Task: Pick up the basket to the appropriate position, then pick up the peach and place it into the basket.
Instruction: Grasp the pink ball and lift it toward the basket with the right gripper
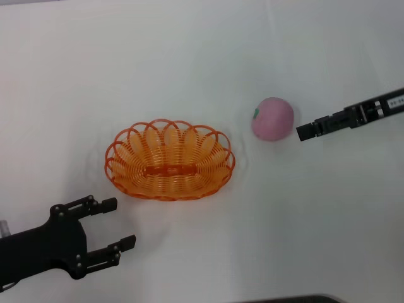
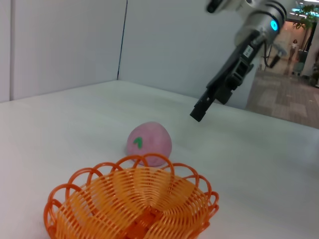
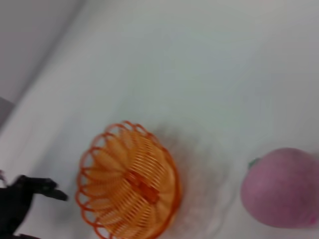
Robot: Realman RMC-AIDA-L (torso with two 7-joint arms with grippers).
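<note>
The orange basket (image 1: 129, 158) sits flat on the white table, left of centre. The pink peach (image 1: 273, 118) lies on the table to its right, apart from it, green stem mark facing the basket. My left gripper (image 1: 118, 223) is open and empty, just in front of the basket's near left rim and not touching it. My right gripper (image 1: 303, 132) is open and empty, just right of the peach and slightly above the table. The left wrist view shows the basket (image 2: 99, 199), the peach (image 2: 149, 143) and the right gripper (image 2: 198, 114). The right wrist view shows the basket (image 3: 124, 184) and the peach (image 3: 281, 186).
The white table (image 1: 202, 50) spreads all around the basket and peach. A dark edge (image 1: 297, 299) shows at the table's front. White walls (image 2: 65, 40) stand beyond the table in the left wrist view.
</note>
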